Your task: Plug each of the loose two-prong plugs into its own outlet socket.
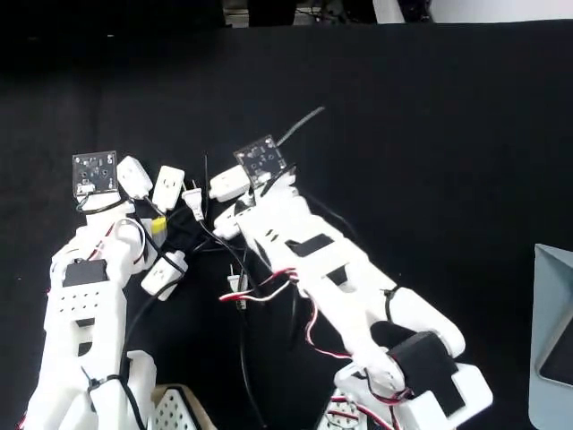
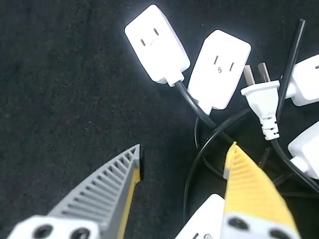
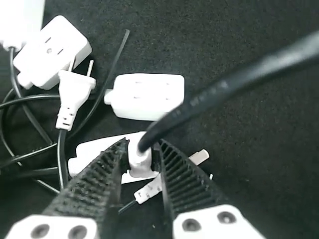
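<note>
Two white outlet sockets [image 2: 157,45] [image 2: 219,67] lie side by side on the black cloth, with a loose two-prong plug [image 2: 261,97] beside them. My left gripper [image 2: 184,149] hangs open over the cloth and black cords just short of them, holding nothing. In the right wrist view, my right gripper [image 3: 141,144] is shut on a white plug [image 3: 137,158] where its black cord [image 3: 224,84] enters it. Beyond it lie a long white socket [image 3: 147,95], another socket [image 3: 50,50] and a loose plug [image 3: 75,92]. From above, both grippers [image 1: 148,224] [image 1: 231,222] sit in the cluster.
Another socket [image 1: 164,273] and a loose plug [image 1: 237,285] lie between the arms among tangled black cords. A grey bin [image 1: 553,340] stands at the right edge. The black table [image 1: 430,134] stretches far and right.
</note>
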